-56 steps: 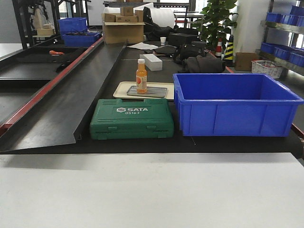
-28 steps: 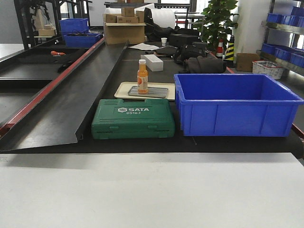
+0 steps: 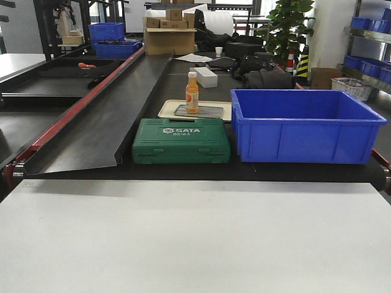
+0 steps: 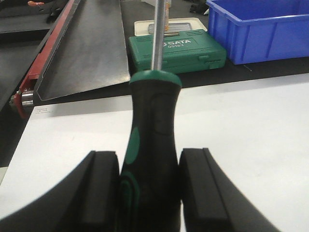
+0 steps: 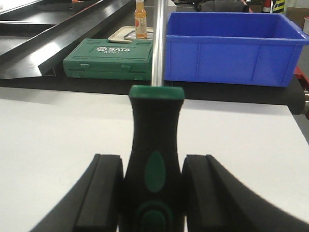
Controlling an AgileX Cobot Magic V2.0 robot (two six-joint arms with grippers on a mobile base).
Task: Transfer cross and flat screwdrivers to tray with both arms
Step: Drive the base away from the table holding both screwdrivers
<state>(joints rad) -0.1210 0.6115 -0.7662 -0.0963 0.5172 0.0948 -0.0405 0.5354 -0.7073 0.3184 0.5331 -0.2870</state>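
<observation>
In the left wrist view my left gripper [image 4: 148, 191] is shut on a screwdriver [image 4: 152, 140] with a black and green handle; its steel shaft points away toward the far tables. In the right wrist view my right gripper [image 5: 152, 193] is shut on a second black and green screwdriver [image 5: 155, 145], shaft also pointing forward. Both tips run out of frame, so I cannot tell cross from flat. A cream tray [image 3: 225, 110] lies behind the green tool case, holding a grey metal plate and an orange bottle [image 3: 192, 93]. Neither gripper shows in the front view.
A green SATA tool case [image 3: 181, 140] lies on the black table, a large blue bin [image 3: 302, 125] to its right. A sloping black chute with a red edge [image 3: 91, 116] runs along the left. A white table [image 3: 195, 238] fills the foreground. Boxes and crates stand far back.
The front view has shifted: the tool case, tray and blue bin now sit a little further right and higher in the frame, and more of the white table shows.
</observation>
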